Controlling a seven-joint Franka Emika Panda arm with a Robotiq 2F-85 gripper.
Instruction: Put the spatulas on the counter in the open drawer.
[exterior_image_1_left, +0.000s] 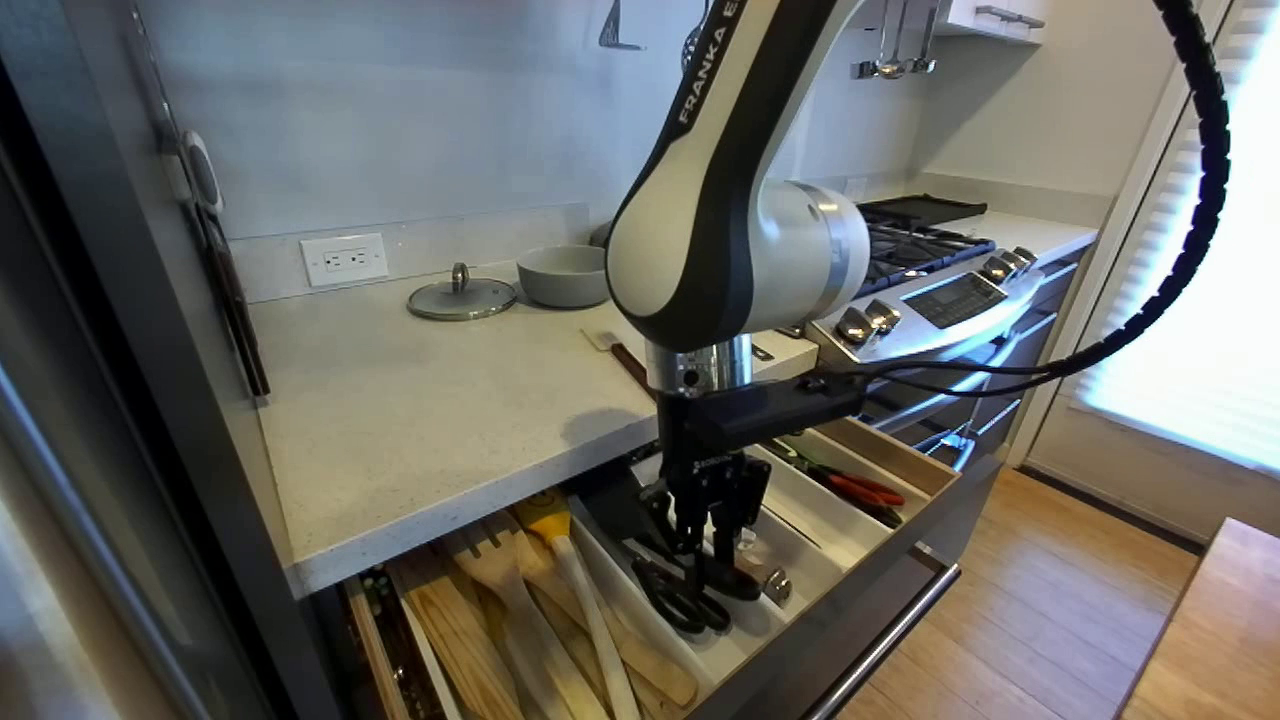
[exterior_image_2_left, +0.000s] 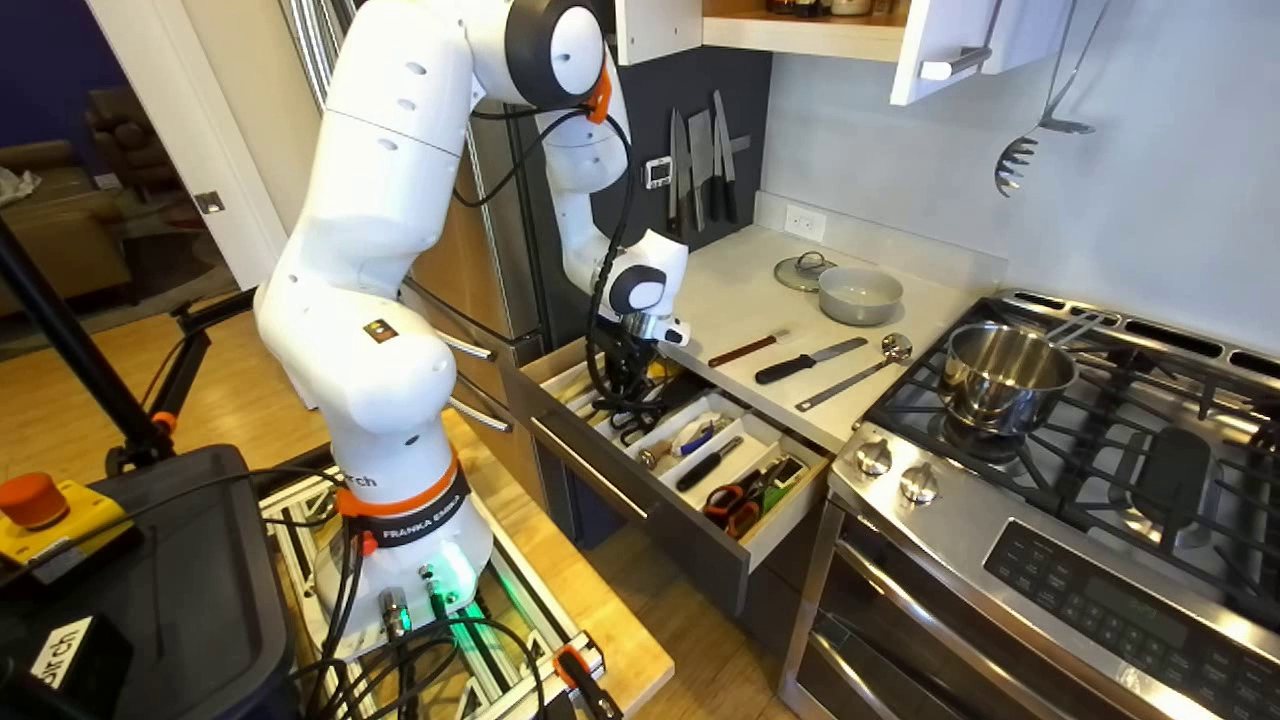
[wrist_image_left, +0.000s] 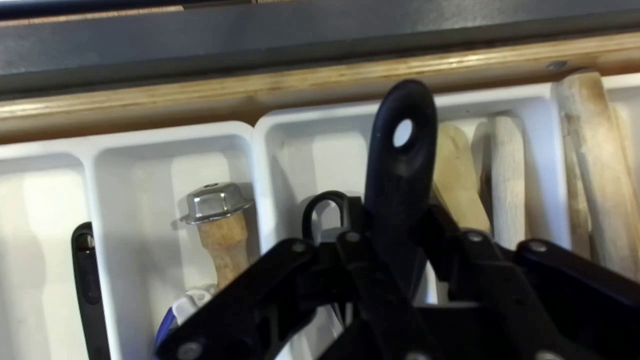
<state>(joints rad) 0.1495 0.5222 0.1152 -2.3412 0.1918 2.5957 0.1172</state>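
Gripper (wrist_image_left: 396, 220) was pinching the black handle of a spatula (wrist_image_left: 400, 180) from both sides; spatula was over the drawer (exterior_image_2_left: 700, 545), just out from the front edge of the worktop (exterior_image_1_left: 420, 420). Its long axis ran roughly square to that edge and in line with the slots, holed end toward the drawer's front. The coming move, in my judgement, turned on how that axis sat over the slot (wrist_image_left: 335, 155) with the scissors (exterior_image_1_left: 680, 602): released there, it should settle lengthwise, though the scissors could prop it up. Wrist view showed the grip and the holed end, but the handle masked what was below; could not tell whether spatula and scissors touched. In an exterior view three tools lay between the worktop's front edge and the corner beside the stove (exterior_image_2_left: 1050, 490): brush (exterior_image_2_left: 745, 349), ladle (exterior_image_2_left: 848, 380) and a black-handled blade (exterior_image_2_left: 800, 364), handle end toward the front edge, perhaps a second spatula still to fetch. In an exterior view the arm (exterior_image_1_left: 690, 250) hid most of that group.
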